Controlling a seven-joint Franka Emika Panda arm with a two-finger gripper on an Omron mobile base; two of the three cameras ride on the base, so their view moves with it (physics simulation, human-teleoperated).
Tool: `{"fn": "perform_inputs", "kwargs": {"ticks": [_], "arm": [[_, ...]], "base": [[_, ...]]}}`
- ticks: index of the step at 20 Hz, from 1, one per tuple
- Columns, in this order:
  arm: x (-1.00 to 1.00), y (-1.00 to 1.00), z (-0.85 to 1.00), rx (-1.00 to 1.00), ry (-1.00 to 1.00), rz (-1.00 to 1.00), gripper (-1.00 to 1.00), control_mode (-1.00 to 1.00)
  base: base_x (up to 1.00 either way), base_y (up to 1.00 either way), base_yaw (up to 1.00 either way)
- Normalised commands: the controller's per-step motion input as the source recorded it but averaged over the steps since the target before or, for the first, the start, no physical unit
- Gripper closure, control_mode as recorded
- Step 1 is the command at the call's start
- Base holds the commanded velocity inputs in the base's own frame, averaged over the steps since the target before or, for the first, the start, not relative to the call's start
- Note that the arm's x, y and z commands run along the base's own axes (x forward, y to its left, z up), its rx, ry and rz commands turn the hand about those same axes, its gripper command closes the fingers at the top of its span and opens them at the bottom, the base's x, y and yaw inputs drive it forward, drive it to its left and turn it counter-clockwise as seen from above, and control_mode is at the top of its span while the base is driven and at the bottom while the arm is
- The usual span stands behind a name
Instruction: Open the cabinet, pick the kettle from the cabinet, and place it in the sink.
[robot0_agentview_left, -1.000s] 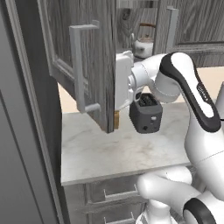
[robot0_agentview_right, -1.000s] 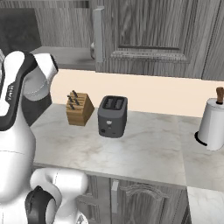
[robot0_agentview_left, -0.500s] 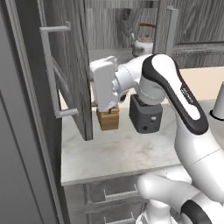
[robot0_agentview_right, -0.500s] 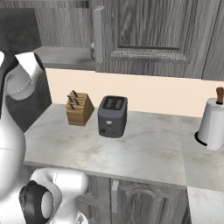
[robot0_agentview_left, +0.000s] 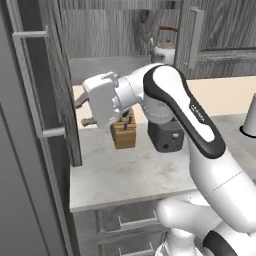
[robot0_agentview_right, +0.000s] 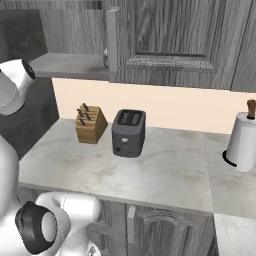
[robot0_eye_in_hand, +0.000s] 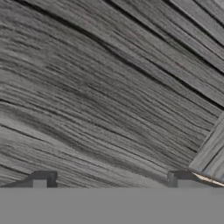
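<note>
The cabinet's left door (robot0_agentview_left: 62, 75) stands swung wide open to the left, its silver bar handle (robot0_agentview_left: 31, 85) facing out. My gripper (robot0_agentview_left: 81, 112) is open and points at the door's inner face, very close to it or touching it. In the hand view, wood grain (robot0_eye_in_hand: 109, 87) lies right in front of the gripper (robot0_eye_in_hand: 109, 181), whose fingertips (robot0_eye_in_hand: 41, 179) are spread wide with nothing between them. The kettle (robot0_agentview_left: 162, 47), silver with a brown handle, sits on the cabinet shelf (robot0_agentview_left: 110, 62), up and to the right of the gripper. The sink is out of view.
A knife block (robot0_agentview_left: 124, 131) (robot0_agentview_right: 90, 124) and a dark toaster (robot0_agentview_left: 167, 137) (robot0_agentview_right: 129, 132) stand on the marble counter (robot0_agentview_right: 165, 175) under the shelf. A paper towel holder (robot0_agentview_right: 242, 140) is at the right. The cabinet's right door (robot0_agentview_right: 170, 40) is shut. Drawers (robot0_agentview_left: 130, 220) sit below the counter.
The left door has swung further open to the left, and the arm has followed it leftward. The shelf is now more exposed. The jaws stayed open.
</note>
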Motion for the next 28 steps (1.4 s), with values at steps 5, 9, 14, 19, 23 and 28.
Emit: {"fn": "perform_inputs", "kwargs": {"ticks": [5, 9, 14, 19, 23, 28], "arm": [[0.01, 0.26, -0.06, 0.0, -0.12, -0.02, -1.0, -1.0], [0.02, 0.23, -0.06, 0.0, -0.11, -0.04, -1.0, -1.0], [0.0, 0.07, -0.01, 0.0, -0.05, -0.06, -1.0, -1.0], [0.0, -0.04, 0.0, 0.0, 0.0, -0.09, -1.0, -1.0], [0.0, -0.18, 0.0, 0.0, 0.02, -0.08, -1.0, -1.0], [-0.01, -0.47, 0.0, 0.0, 0.01, -0.01, -1.0, -1.0]], "base": [[0.0, 0.0, 0.0], [0.0, 0.0, 0.0], [0.0, 0.0, 0.0], [0.0, 0.0, 0.0], [0.0, 0.0, 0.0], [0.0, 0.0, 0.0]]}}
